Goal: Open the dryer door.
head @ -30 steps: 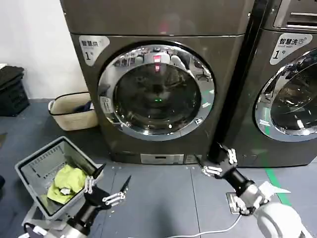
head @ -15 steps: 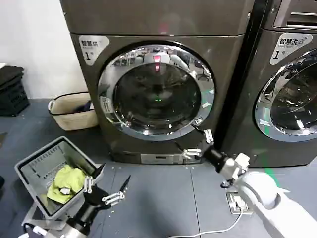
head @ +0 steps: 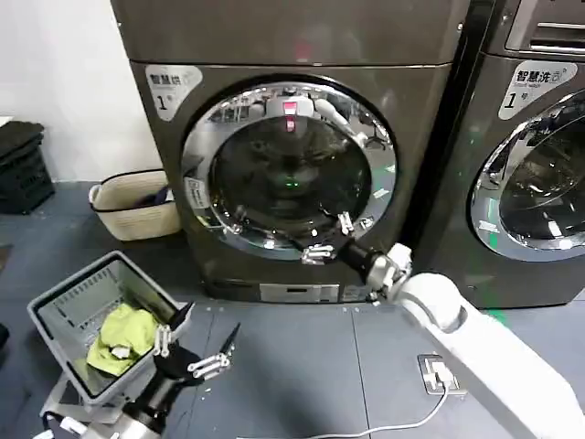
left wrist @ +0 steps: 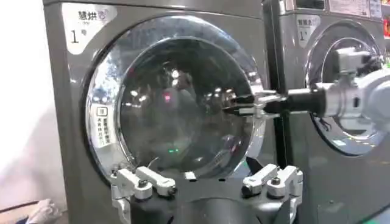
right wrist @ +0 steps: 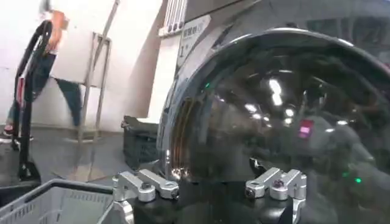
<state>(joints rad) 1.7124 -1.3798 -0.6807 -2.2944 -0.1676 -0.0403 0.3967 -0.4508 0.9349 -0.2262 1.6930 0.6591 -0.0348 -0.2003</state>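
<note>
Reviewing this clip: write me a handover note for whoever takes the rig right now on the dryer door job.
Right gripper: open, reaching forward at the lower right of the dryer door, in front of its glass and chrome ring; contact cannot be confirmed.
Left gripper: open, parked low over the floor beside the grey basket holding a yellow-green cloth.
Done: the approach to the door.
Left: the door looks shut; get a hold on it and pull it open.
</note>
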